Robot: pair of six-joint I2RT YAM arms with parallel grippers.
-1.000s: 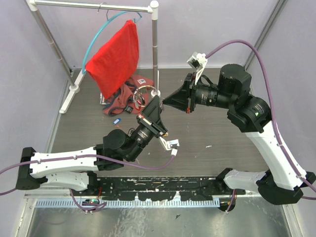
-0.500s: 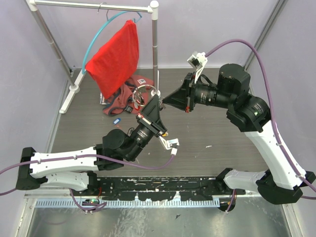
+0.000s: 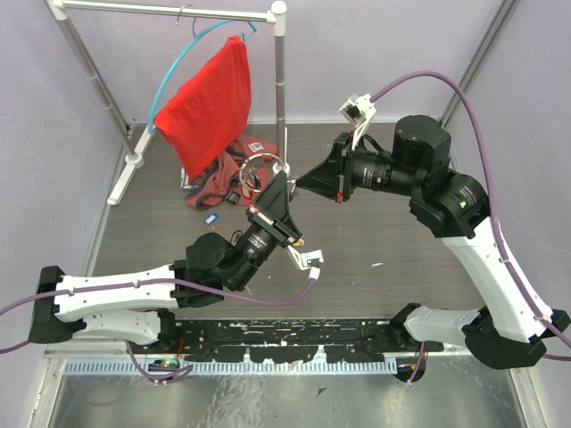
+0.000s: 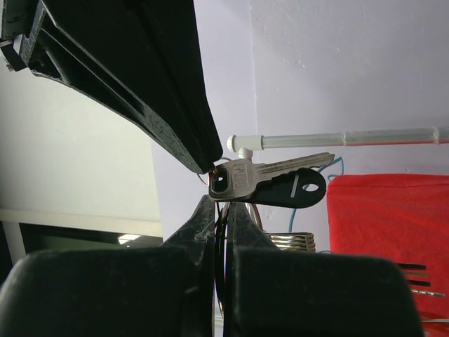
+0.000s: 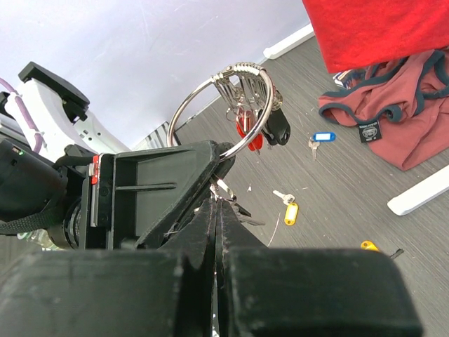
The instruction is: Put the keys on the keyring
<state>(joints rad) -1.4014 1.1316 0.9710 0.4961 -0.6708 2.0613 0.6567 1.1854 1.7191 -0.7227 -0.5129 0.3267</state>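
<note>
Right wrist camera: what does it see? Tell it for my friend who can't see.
A silver keyring with a red key and a black key hanging on it is pinched at its bottom by the black left hand, just above the shut right hand. Behind, a blue-tagged key and a yellow-tagged key lie on the grey table.

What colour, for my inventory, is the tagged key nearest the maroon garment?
Blue tag; clearest in right wrist view.
</note>
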